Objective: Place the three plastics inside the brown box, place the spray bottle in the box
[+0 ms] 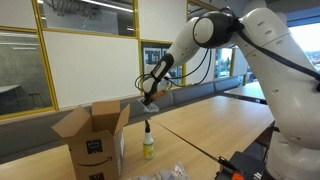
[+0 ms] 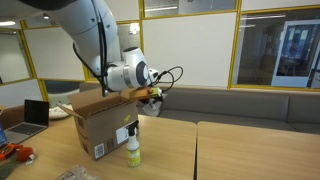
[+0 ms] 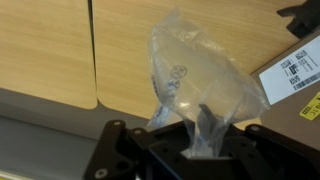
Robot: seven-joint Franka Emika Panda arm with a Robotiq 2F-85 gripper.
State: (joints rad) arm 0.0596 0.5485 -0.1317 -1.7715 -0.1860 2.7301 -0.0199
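In an exterior view the gripper (image 1: 149,96) hangs over the spray bottle (image 1: 148,146), beside the brown box (image 1: 92,138). In an exterior view the box flaps stand open. In the wrist view, the jaws are pinched tight on a clear plastic bag (image 3: 195,70). It is best carried fully over the opening before letting go.

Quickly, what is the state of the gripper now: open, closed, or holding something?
Gripper: closed, holding one clear plastic bag.
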